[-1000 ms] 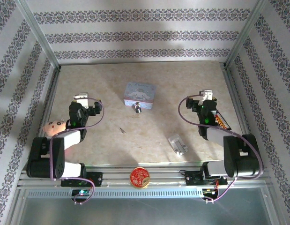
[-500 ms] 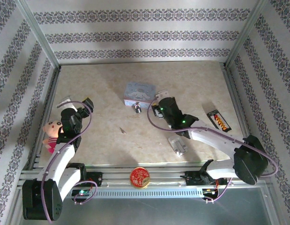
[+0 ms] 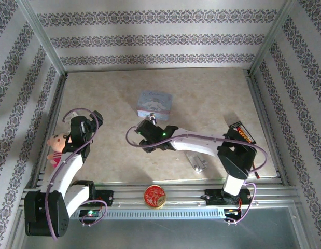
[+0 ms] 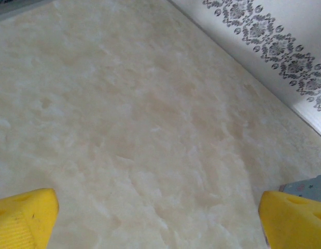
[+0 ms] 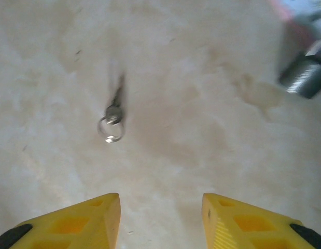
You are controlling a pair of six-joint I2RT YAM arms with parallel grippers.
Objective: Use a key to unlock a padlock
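Right jaws: wide apart, empty, over the desk [image 5: 212, 135]
Key [image 5: 113, 111]: on a ring, just ahead
Padlock [image 5: 304, 78]: apparently the blurred grey lump, well apart
Left jaws: spread, holding nothing

Shiny metal key [image 5: 114, 112] on matt, mottled tabletop [image 5: 212, 150]

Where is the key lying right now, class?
In the right wrist view the key lies flat on the table, ahead of the open right gripper and left of centre, with the padlock away at the upper right.
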